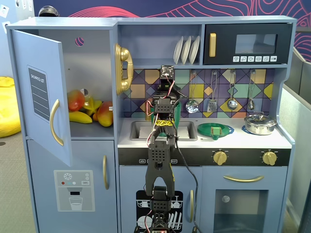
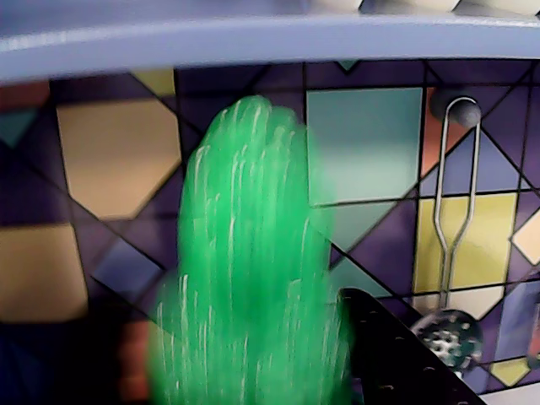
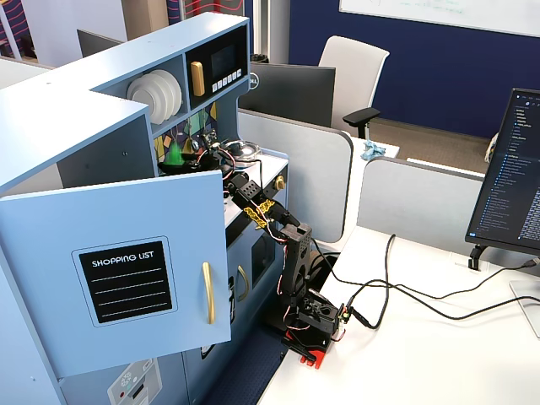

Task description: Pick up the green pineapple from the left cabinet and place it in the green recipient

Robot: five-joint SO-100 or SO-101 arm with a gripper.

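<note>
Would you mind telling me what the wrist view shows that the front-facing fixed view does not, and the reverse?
Only the wrist view shows the green pineapple as a blurred close-up filling the frame beside a dark finger. Only the front-facing fixed view shows the open left cabinet with the mangoes and banana inside, the arm, the flat green dish and the microwave. Both share the coloured tile backsplash and a hanging slotted spoon.
</note>
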